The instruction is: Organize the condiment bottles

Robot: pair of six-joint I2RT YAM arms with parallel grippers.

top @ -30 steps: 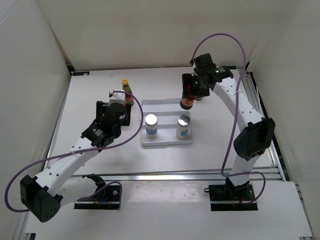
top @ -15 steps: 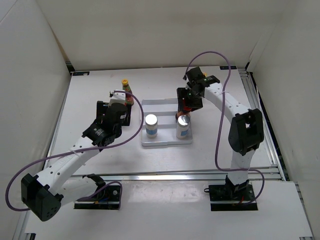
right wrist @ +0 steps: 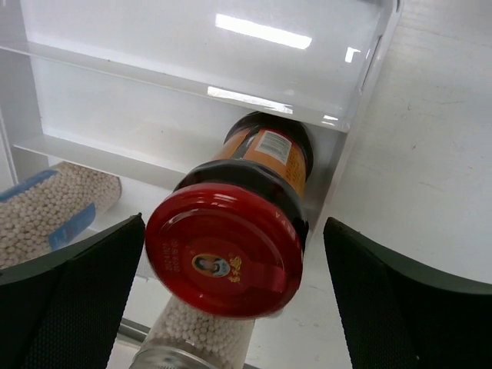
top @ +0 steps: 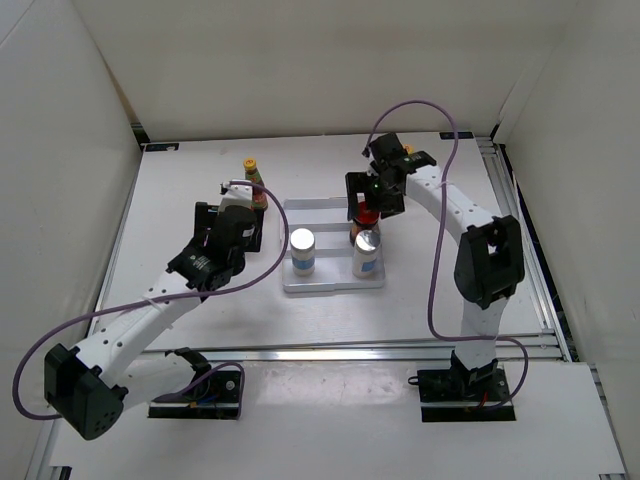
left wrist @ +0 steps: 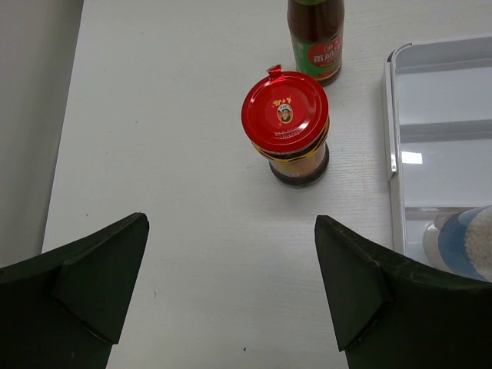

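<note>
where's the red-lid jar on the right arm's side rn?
Top view, right of centre: the jar is in the white tray's right end, just behind the right shaker, inside the open right gripper.

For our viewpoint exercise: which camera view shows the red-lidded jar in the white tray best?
The right wrist view: the red-lidded jar fills the frame, lid and label clear, between the fingers of the open right hand. Top external shows it small, partly under that hand. Left wrist misses it, showing the other jar on the table.
</note>
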